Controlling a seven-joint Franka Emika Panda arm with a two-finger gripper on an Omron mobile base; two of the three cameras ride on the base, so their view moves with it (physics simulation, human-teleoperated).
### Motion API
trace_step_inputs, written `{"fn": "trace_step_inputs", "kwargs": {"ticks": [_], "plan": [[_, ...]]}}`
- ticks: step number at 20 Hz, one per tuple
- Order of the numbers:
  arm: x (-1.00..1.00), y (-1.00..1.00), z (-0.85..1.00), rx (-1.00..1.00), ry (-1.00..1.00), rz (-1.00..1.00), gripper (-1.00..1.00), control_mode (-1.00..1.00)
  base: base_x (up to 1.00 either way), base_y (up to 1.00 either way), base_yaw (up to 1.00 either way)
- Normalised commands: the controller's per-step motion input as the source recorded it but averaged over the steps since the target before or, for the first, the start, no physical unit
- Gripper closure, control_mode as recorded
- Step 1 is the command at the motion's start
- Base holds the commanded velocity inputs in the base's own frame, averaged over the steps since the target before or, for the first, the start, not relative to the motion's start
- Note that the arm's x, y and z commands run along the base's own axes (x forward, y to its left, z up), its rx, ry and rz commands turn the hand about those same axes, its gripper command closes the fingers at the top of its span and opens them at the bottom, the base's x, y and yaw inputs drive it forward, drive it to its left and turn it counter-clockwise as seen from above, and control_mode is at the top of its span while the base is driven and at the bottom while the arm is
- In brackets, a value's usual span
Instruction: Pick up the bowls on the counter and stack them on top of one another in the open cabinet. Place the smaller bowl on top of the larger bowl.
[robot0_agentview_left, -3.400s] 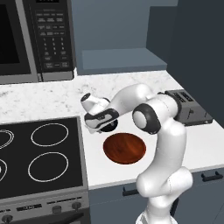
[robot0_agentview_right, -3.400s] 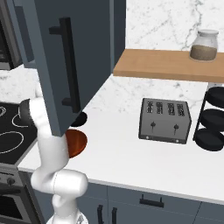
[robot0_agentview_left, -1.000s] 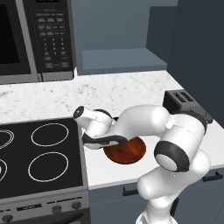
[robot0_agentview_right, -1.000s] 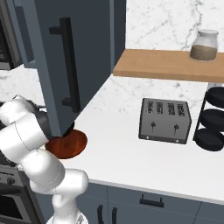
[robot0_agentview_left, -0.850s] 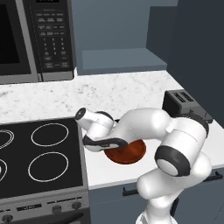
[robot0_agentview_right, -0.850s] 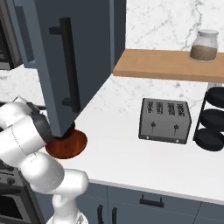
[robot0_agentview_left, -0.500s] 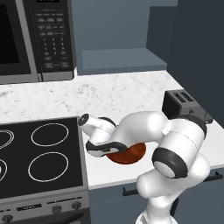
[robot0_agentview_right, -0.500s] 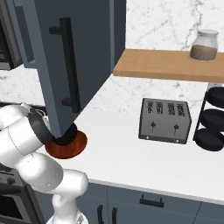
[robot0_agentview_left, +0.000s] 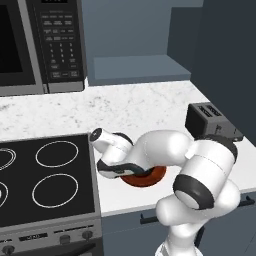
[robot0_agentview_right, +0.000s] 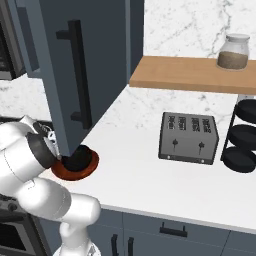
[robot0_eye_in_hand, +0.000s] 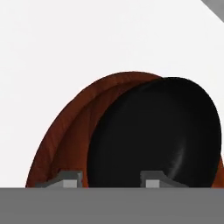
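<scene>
Tool (robot0_eye_in_hand: 110, 180), spread, seemingly straddles the smaller bowl's rim, that bowl (robot0_eye_in_hand: 157, 135) nested in the larger one

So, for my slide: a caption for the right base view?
Black bowl nested in the brown bowl on the counter, robot arm bent over them.

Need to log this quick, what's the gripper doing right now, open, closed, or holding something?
Gripper: low at the smaller bowl, which sits in the larger bowl on the counter; it is open.
</scene>
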Motion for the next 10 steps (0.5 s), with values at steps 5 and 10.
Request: {"fn": "trace_step_inputs", "kwargs": {"ticks": [5, 10], "plan": [[-0.53, 0.15, 0.5, 0.08, 0.03, 0.0, -1.0, -1.0, 0.0, 0.0, 0.0], [-0.61, 0.25, -0.3, 0.01, 0.06, 0.0, -1.0, -1.0, 0.0, 0.0, 0.0]]}}
